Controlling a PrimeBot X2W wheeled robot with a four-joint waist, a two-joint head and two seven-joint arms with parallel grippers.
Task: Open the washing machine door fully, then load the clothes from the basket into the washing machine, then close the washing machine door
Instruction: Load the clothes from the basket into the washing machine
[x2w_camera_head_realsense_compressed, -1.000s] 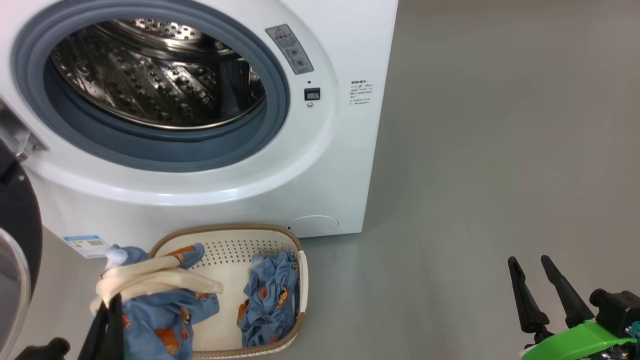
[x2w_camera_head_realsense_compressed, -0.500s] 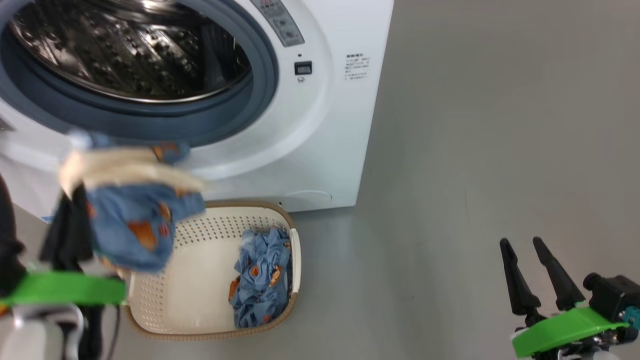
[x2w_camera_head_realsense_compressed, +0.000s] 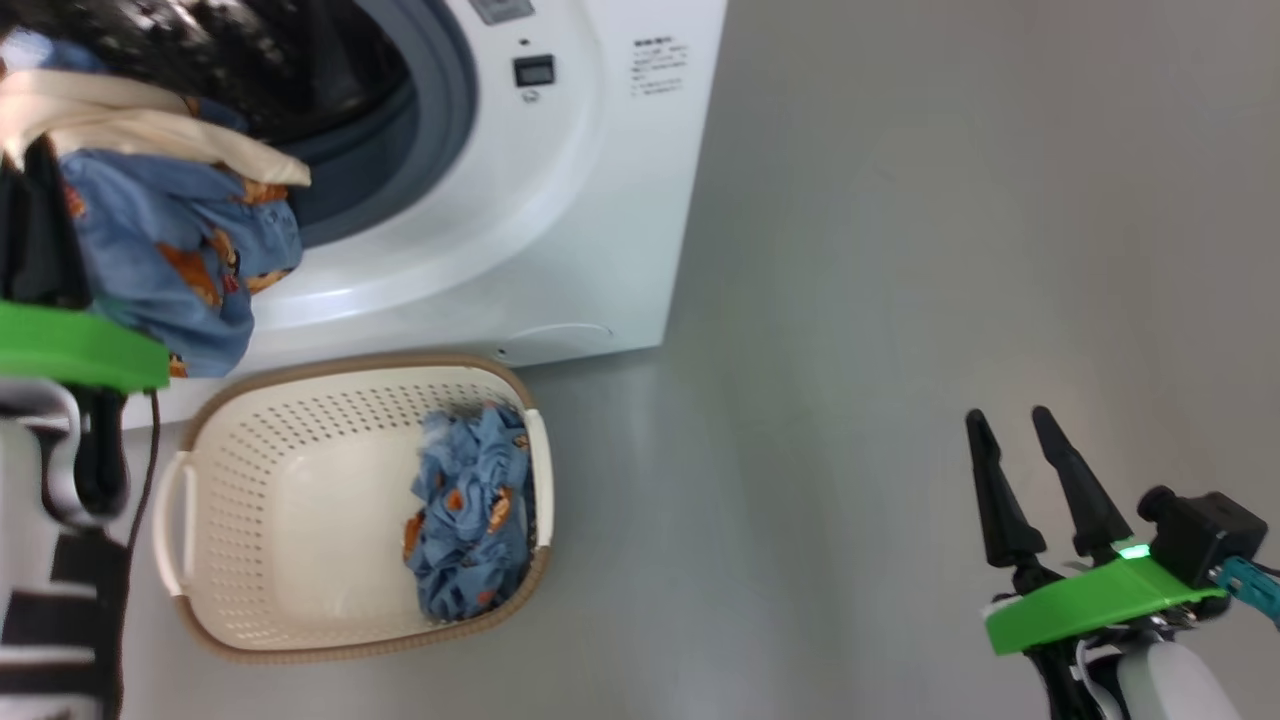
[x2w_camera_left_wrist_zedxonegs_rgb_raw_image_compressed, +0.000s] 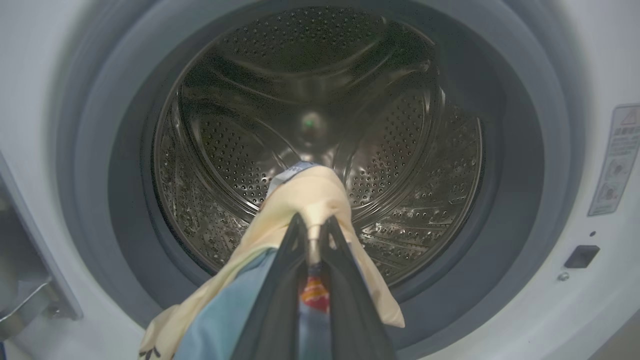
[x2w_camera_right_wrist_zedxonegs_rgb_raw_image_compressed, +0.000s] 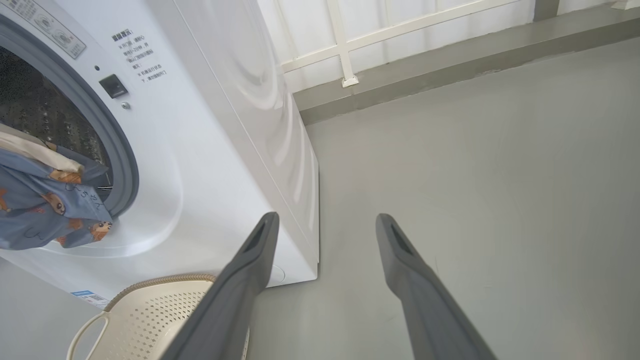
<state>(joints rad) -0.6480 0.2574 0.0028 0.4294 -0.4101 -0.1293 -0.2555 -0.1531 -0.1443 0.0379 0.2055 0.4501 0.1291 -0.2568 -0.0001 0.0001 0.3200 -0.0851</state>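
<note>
We raised the blue printed fabric clothes (x2w_camera_head_realsense_compressed: 170, 250), pinched tight in our left gripper (x2w_camera_left_wrist_zedxonegs_rgb_raw_image_compressed: 314, 225), from the cream perforated plastic basket (x2w_camera_head_realsense_compressed: 270, 500) to the white washing machine (x2w_camera_head_realsense_compressed: 560, 250); our right gripper (x2w_camera_head_realsense_compressed: 1006, 420) is spread wide, empty.

Drum (x2w_camera_head_realsense_compressed: 250, 50) beyond left end effector (x2w_camera_left_wrist_zedxonegs_rgb_raw_image_compressed: 314, 220) blurred, cut by top edge. Held clothes (x2w_camera_left_wrist_zedxonegs_rgb_raw_image_compressed: 225, 300) run off bottom edge. Label (x2w_camera_left_wrist_zedxonegs_rgb_raw_image_compressed: 617, 160) right of that end effector: print unreadable. Basket (x2w_camera_right_wrist_zedxonegs_rgb_raw_image_compressed: 150, 312) partly behind right end effector (x2w_camera_right_wrist_zedxonegs_rgb_raw_image_compressed: 327, 220).

On floor (x2w_camera_head_realsense_compressed: 900, 250): basket (x2w_camera_head_realsense_compressed: 300, 520) w/ clothes (x2w_camera_head_realsense_compressed: 465, 520) inside, in front of washing machine (x2w_camera_head_realsense_compressed: 560, 200).

Blue clothes (x2w_camera_head_realsense_compressed: 170, 260) carry orange-brown figures; the basket (x2w_camera_head_realsense_compressed: 290, 520) is cream.
</note>
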